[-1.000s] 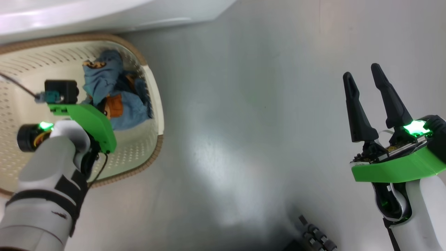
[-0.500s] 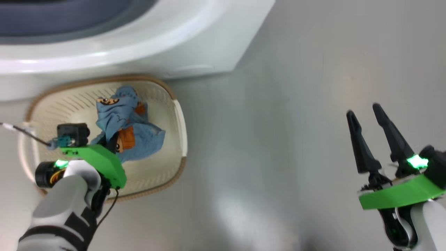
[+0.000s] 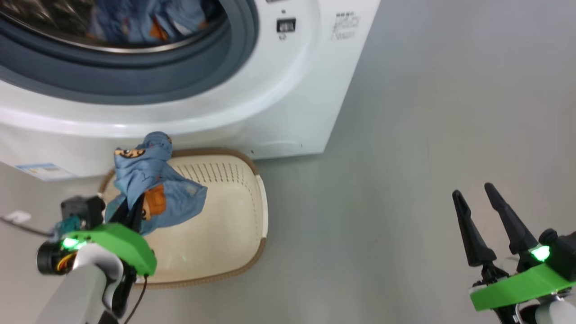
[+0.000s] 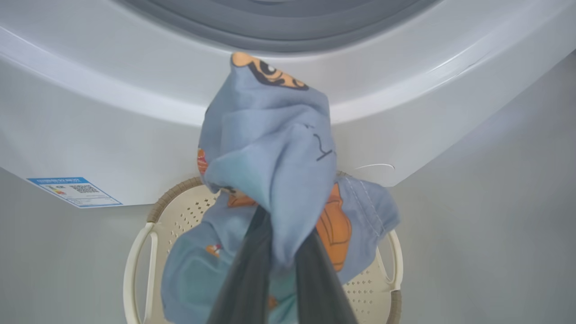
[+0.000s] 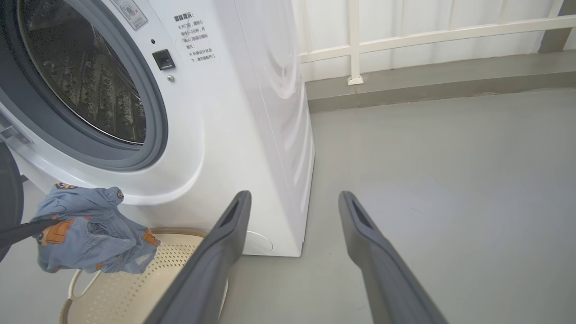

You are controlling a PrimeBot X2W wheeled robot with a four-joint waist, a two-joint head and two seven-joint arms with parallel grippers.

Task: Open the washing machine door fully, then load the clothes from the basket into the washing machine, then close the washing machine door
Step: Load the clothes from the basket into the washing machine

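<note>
My left gripper (image 3: 131, 210) is shut on a light-blue garment (image 3: 155, 186) with orange figures and holds it just above the cream basket (image 3: 234, 234), in front of the white washing machine (image 3: 279, 90). In the left wrist view the clothes (image 4: 270, 148) drape over both fingers and hide their tips. More blue fabric (image 3: 135, 22) shows inside the steel drum, whose mouth stands uncovered. A dark curved edge (image 5: 8, 180) at the far left may be the open door. My right gripper (image 3: 472, 190) hangs open over bare floor to the right, holding nothing.
Grey floor (image 3: 427, 135) stretches to the right of the machine and basket. A white railing (image 5: 405, 36) on a grey kerb runs behind. A blue label (image 4: 74, 191) marks the machine's lower corner, and its latch slot (image 3: 285, 24) sits right of the grey gasket.
The head camera has tilted up, bringing the machine's opening into view. My left gripper has lifted the garment up out of the basket. The right gripper has stayed open.
</note>
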